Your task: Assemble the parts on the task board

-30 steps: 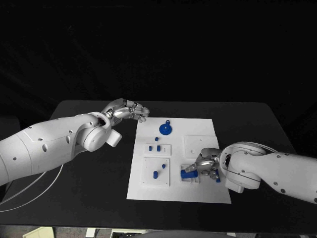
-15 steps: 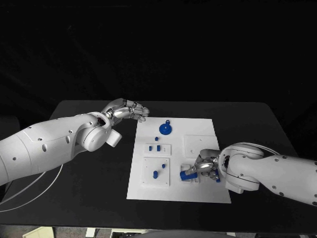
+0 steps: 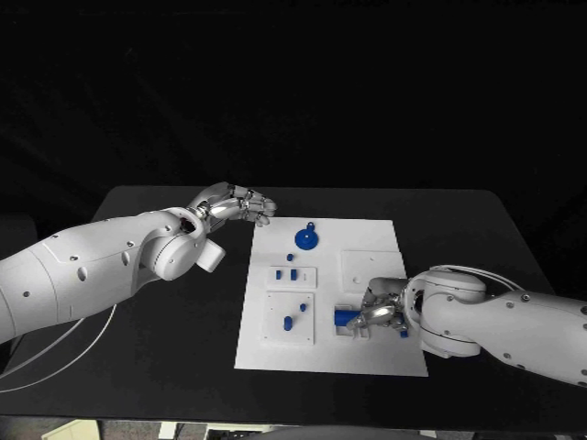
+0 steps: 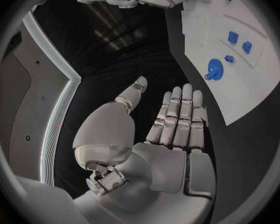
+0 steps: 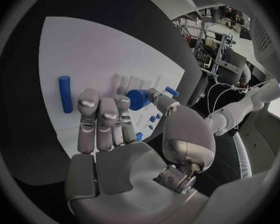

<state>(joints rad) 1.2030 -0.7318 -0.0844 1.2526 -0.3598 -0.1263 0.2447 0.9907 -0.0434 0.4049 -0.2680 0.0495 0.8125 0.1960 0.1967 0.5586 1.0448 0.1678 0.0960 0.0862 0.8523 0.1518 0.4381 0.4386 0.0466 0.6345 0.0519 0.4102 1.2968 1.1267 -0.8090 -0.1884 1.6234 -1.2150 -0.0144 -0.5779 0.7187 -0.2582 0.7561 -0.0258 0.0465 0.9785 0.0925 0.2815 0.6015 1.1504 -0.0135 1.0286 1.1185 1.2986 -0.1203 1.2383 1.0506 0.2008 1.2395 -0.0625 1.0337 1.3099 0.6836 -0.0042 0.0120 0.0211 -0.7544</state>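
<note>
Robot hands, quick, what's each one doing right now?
Left robot hand: open, holding nothing, beside the task board.
Right robot hand: holding a blue part over the board.

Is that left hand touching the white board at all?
Apart. In the head view the left hand sits beyond the task board's far left corner with its fingertips overlapping that corner in view; the left wrist view shows a gap between them.

White rectangular task board [image 3: 373,353] flat on the black bench [image 3: 149,348], round blue part [image 3: 307,240] near its far edge, small blue pegs [image 3: 286,273] mid-board, blue block [image 3: 345,319] under the right hand [image 3: 380,312]
</note>
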